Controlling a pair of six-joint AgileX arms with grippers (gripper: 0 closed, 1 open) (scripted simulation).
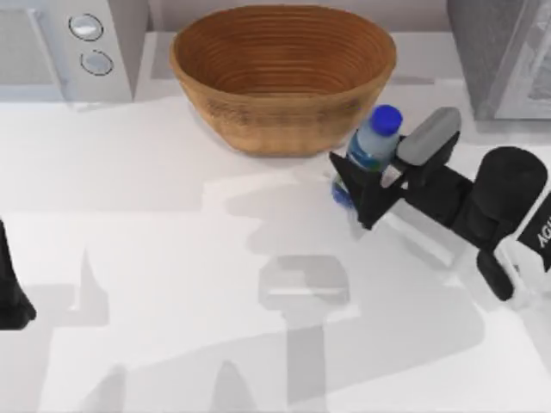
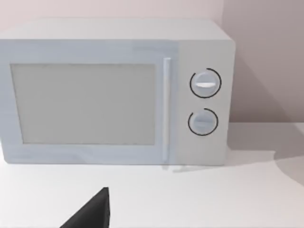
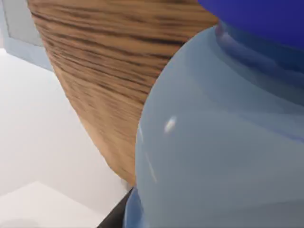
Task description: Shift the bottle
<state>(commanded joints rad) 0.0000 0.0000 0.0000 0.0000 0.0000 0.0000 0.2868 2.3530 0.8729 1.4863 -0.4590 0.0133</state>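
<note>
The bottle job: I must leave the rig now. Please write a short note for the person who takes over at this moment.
Right gripper: closed around the bottle, beside the wicker basket at the table's right side.
Left gripper: parked at the table's left edge, facing the microwave.
Bottle: tilted, blue cap pointing away, just outside the basket's right wall, not inside it.
Done: the bottle is grasped.
Left: carry it to its new place and release it.
</note>
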